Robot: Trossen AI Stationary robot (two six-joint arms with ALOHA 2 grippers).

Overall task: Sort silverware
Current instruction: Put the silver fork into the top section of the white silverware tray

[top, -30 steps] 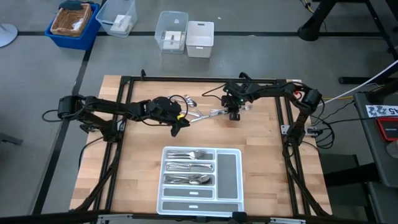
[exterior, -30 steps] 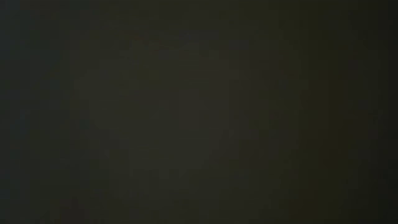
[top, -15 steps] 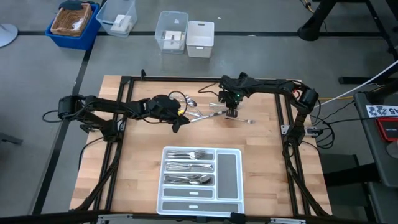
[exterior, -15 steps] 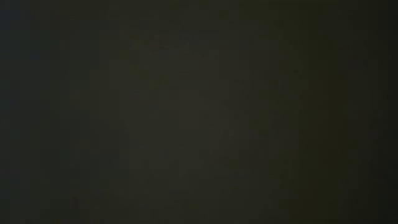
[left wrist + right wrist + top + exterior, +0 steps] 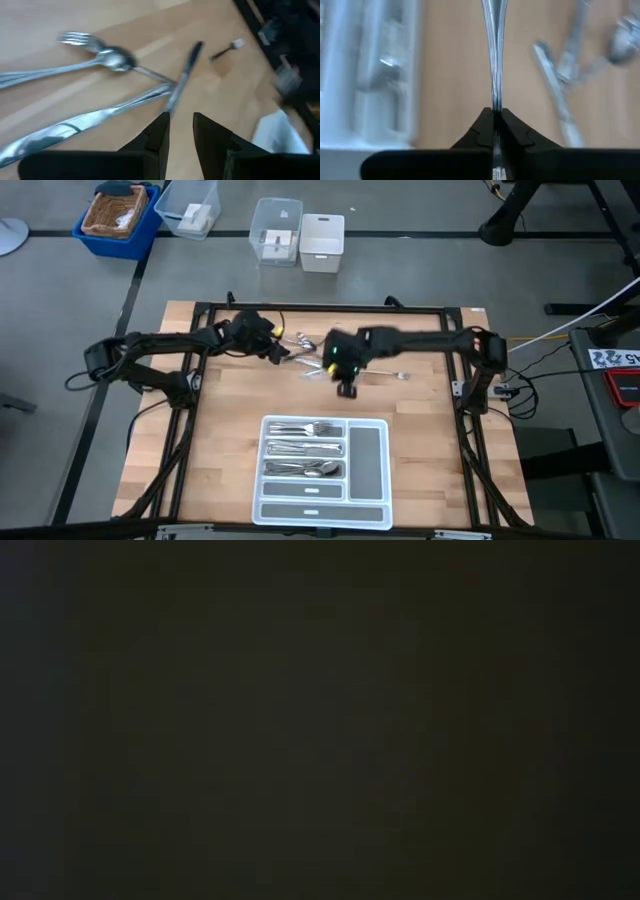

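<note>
1. Grey flooring surrounds the wooden tabletop (image 5: 230,450); storage bins sit on the floor beyond its far edge. The low view is dark and shows nothing.
2. White cutlery tray (image 5: 370,455): rests near the front edge of the tabletop. Three of its compartments already hold sorted pieces; the long side compartment appears unfilled.
3. Right claw (image 5: 346,388): positioned over the tabletop between the loose pile and the tray. It is clenched on the slim handle of one utensil (image 5: 494,60), which projects straight ahead of the fingers. The working end is out of frame, so the type of piece cannot be told.
4. Left claw (image 5: 179,131): hovers low at the far side of the tabletop over the pile. Its fingers stand slightly apart and grasp nothing.
5. Loose silverware (image 5: 298,346): a small overlapping pile at the far centre, including a fork (image 5: 80,40), a spoon (image 5: 116,59) and a knife (image 5: 75,130).
6. Small fork (image 5: 392,375): lies alone, to the right of the pile.
7. Handling assessment: each piece is likely light, rigid and polished, therefore prone to slipping or pivoting in a narrow pinch. Recommended hold: across the flat of the handle, near mid-length. Overlapped pieces may be dragged along; lift the topmost one first.
</note>
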